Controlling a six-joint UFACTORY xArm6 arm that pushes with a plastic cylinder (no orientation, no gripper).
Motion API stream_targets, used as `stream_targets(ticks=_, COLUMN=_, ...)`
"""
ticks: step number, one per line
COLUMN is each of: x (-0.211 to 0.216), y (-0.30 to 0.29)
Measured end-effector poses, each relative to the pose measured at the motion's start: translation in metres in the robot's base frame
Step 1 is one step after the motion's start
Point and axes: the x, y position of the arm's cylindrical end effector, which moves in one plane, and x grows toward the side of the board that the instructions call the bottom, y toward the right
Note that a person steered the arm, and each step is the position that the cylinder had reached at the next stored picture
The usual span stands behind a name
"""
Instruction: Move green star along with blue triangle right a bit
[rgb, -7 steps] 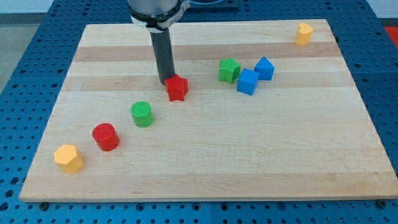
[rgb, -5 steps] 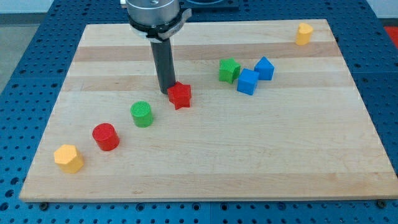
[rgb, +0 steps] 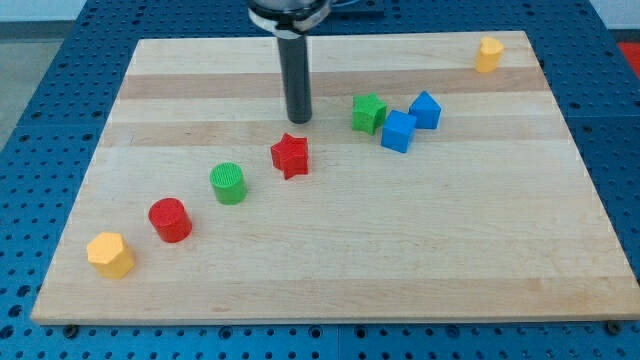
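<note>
The rig carries no claw, so there is no open or closed state to record; the arm ends in a dark rod, and my tip (rgb: 299, 121) rests on the wooden board (rgb: 330, 270) in its upper middle area. The tip touches no block. It stands just above the red star (rgb: 290, 155), with a narrow strip of bare wood between them, and to the view's left of the green star (rgb: 369, 113), also apart from it.

The green star sits right of centre in the upper half of the board. Immediately to its right lie two blue blocks: a blue cube (rgb: 398, 131), just beside the star's lower right, and the blue triangle (rgb: 425, 109), a peaked block set slightly higher and further right. The cube and the triangle appear to touch; whether the cube touches the green star cannot be determined.

A diagonal row runs from the red star down toward the view's lower left: a green cylinder (rgb: 228, 183), a red cylinder (rgb: 170, 220), and a yellow block (rgb: 110, 254) of roughly hexagonal form near the board's lower left corner. A second, small yellow block (rgb: 488, 54) stands near the upper right corner, well apart from all others.
</note>
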Motion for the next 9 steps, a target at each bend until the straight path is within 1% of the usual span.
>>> stream_targets(ticks=1, x=0.015, y=0.02)
stream_targets(ticks=2, x=0.021, y=0.029)
stream_targets(ticks=4, x=0.0, y=0.068)
stream_targets(ticks=5, x=0.0, y=0.088)
stream_targets(ticks=6, x=0.004, y=0.092)
stream_targets(ticks=8, x=0.015, y=0.121)
stream_targets(ticks=9, x=0.026, y=0.126)
